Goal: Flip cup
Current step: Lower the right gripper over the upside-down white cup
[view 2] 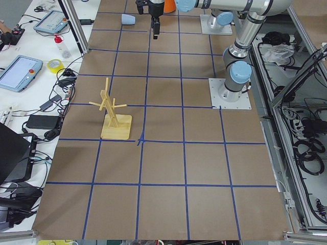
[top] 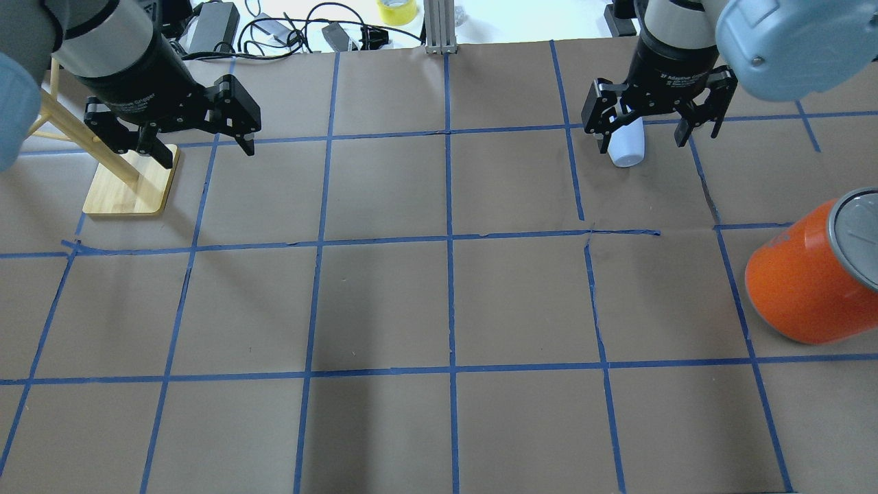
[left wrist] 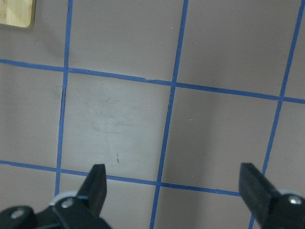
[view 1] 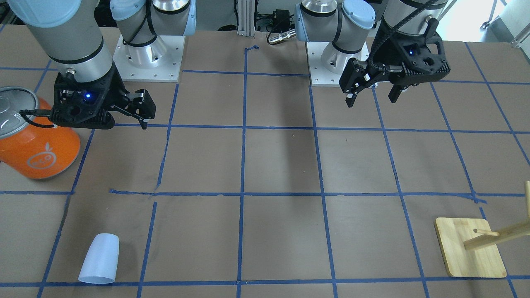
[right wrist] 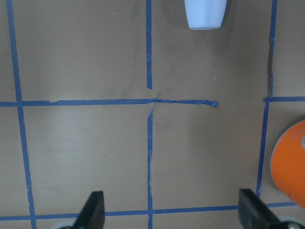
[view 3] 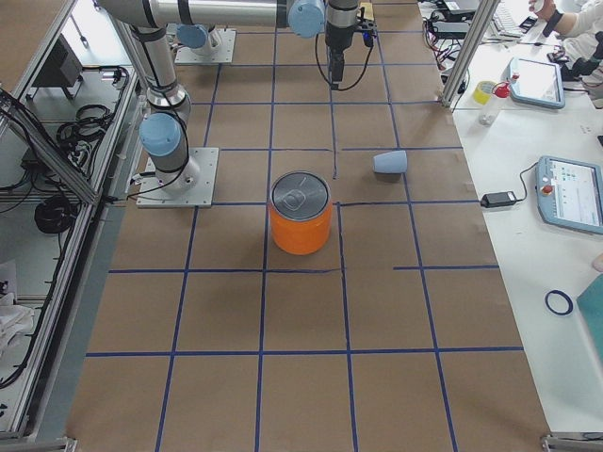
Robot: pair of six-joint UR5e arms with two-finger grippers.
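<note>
**Figure: the desk before the flip.** The cup [view 1: 99,258] appears to lie on its side on the desk [view 1: 281,165]. It is near the orange can [view 1: 37,145] but apart from it, on the side of the can away from the robot's bases. Its narrow closed end points back toward the can's row and its wider end toward the operators' edge. Nothing touches it.

The right tool [top: 643,145] hangs above the desk near the can, its jaws spread wide and holding nothing. Its wrist view shows the cup ahead and the can at one edge. This suggests it is held high to keep both in sight before it reaches. The wide spread would suit closing across the cup's wall.

The left tool [top: 208,156] is also wide and empty. It hangs far across the desk from the can, by the wooden stand [view 1: 468,252], probably kept clear because the cup lies on the other arm's side.

The flip has not begun: the cup is yet to be gripped, turned and stood.
</note>
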